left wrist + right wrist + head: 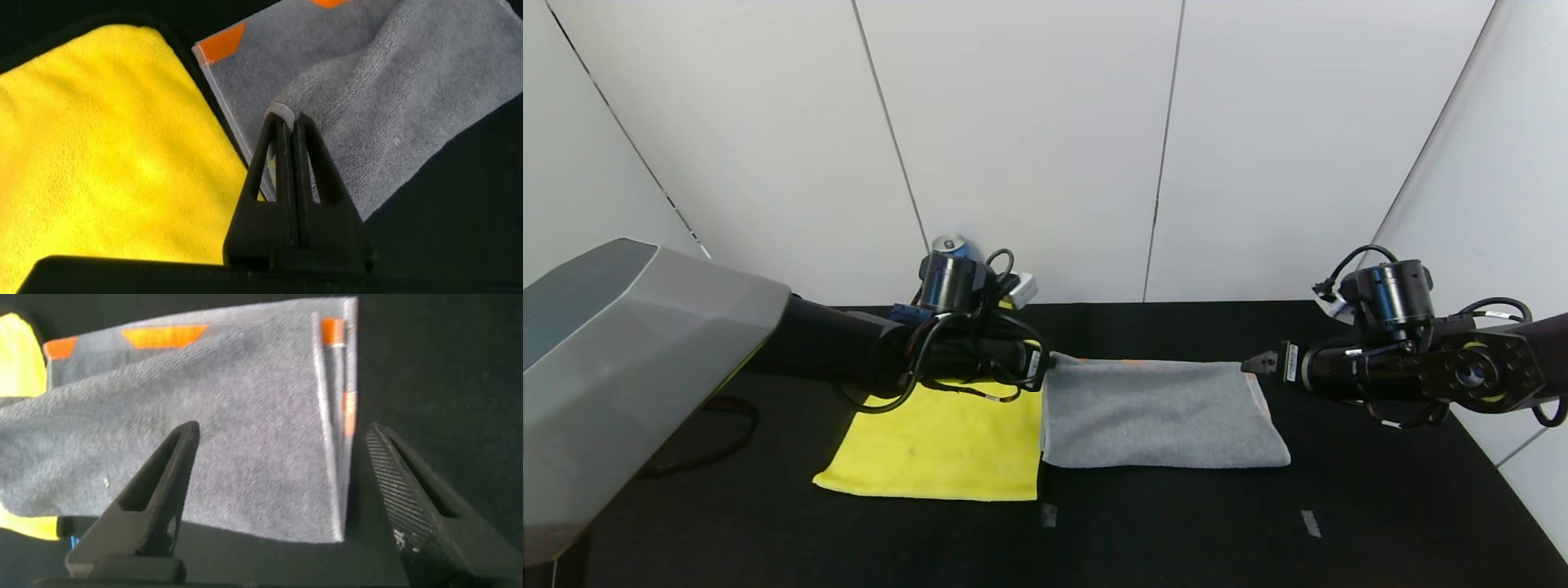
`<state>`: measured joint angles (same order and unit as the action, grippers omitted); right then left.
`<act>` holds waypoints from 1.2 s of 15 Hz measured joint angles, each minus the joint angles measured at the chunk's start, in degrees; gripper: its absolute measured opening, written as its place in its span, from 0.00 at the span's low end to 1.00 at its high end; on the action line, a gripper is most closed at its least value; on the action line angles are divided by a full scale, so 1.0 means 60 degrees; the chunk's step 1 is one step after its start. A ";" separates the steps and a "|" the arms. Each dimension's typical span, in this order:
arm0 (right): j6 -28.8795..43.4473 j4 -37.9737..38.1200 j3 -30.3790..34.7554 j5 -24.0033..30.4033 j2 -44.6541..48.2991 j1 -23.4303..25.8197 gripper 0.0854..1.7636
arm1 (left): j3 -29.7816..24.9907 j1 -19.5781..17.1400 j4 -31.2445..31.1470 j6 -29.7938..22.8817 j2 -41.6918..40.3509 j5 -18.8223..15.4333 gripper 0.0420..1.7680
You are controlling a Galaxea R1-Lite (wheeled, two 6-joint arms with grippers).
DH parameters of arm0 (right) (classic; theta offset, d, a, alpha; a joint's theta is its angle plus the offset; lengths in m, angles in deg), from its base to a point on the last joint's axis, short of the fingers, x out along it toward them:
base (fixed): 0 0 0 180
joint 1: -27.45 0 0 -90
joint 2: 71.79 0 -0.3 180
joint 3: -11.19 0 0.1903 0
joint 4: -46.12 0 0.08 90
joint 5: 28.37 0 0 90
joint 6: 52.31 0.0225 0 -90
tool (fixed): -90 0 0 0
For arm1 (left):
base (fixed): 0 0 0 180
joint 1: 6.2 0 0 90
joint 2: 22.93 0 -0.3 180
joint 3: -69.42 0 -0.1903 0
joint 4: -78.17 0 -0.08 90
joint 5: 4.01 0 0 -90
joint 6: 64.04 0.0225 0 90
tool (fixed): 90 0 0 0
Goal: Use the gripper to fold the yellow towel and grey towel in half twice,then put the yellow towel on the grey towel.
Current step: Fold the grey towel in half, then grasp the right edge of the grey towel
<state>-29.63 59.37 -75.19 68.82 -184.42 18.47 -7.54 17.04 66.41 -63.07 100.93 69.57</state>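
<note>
At the centre of the black table (1380, 523) lies the grey towel (1160, 416), a folded rectangle of nubby terry with a pale hem and orange patches along its far edge. Its right end shows stacked layers with the edges staggered. At the towel's nine o'clock, the yellow towel (939, 445) lies flat, a soft, smooth microfibre square; the two cloths lie side by side, with a thin strip of black table between them.

The left gripper (288, 122) sits at the grey towel's ten o'clock corner, its slim black fingers pressed together on a raised ridge of the grey pile. The right gripper (278, 474) hovers at the towel's two o'clock corner, its wedge-shaped, carbon-textured fingers (151, 498) spread wide over the layered right end and gripping nothing.

Pale panelled walls (1029, 147) rise behind the table at twelve o'clock.
</note>
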 joint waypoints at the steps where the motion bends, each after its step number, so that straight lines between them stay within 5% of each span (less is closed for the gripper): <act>1: 0.0000 0.0000 0.0014 0.0004 0.0018 -0.0014 0.85 | 0.0000 0.0000 -0.0020 0.0010 -0.0014 -0.0012 0.04; 3: -0.0004 -0.0004 0.0028 -0.0004 0.0018 -0.0022 0.87 | -0.0012 0.0012 -0.0028 0.0041 -0.0004 -0.0051 0.05; 6: 0.0000 0.0004 0.0024 0.0004 -0.0018 -0.0014 0.90 | -0.0022 0.0051 0.0030 0.0014 0.0055 -0.0059 0.35; 10: 0.0000 0.0004 0.0006 0.0004 -0.0055 0.0014 0.93 | -0.0037 0.0045 0.0063 0.0010 0.0059 -0.0037 0.60; 18: 0.0000 -0.0010 0.0028 -0.0301 -0.0477 0.0028 0.95 | -0.0142 -0.0226 0.0045 -0.0108 -0.0662 -0.0067 0.84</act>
<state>-29.63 59.31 -75.02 67.02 -187.29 18.64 -8.39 15.68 66.68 -63.71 96.96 69.17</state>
